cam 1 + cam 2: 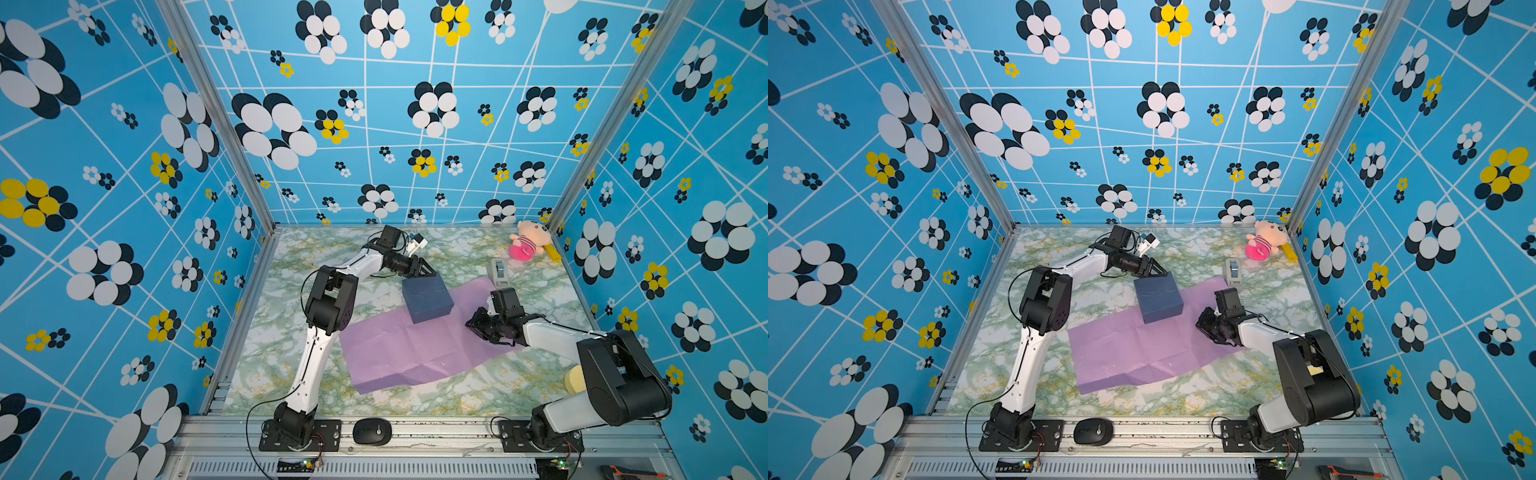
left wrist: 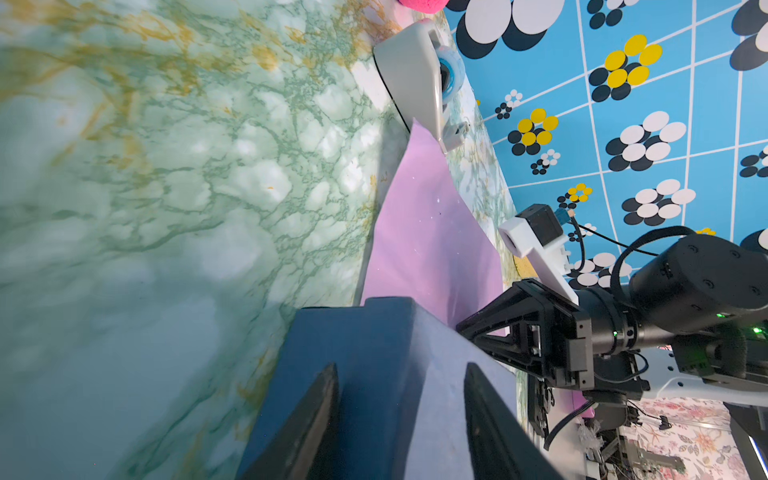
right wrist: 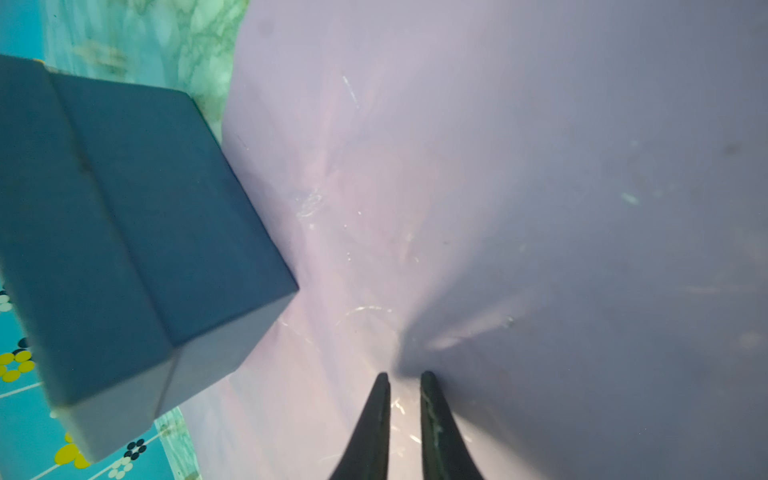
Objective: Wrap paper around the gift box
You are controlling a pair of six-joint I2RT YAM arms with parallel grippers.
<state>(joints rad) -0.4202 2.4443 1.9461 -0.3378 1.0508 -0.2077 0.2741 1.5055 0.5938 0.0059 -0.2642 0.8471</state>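
Note:
The navy gift box (image 1: 428, 301) (image 1: 1158, 299) stands on the far edge of the lilac paper (image 1: 407, 349) (image 1: 1133, 353), which is spread flat on the marble table. My left gripper (image 1: 430, 274) (image 2: 399, 370) reaches in from behind and is part open across the box's (image 2: 365, 365) back top edge, one finger on the lid, the other on the back face. My right gripper (image 1: 471, 326) (image 3: 405, 374) is low on the paper (image 3: 540, 166) to the right of the box (image 3: 124, 228). Its fingers are nearly together and the sheet puckers at their tips.
A grey tape dispenser (image 1: 500, 272) (image 2: 415, 79) stands just behind the paper's far right corner. A pink plush toy (image 1: 528, 245) lies in the back right corner. A yellow sponge (image 1: 575, 380) sits by the right arm's base. A black mouse (image 1: 372, 431) rests on the front rail.

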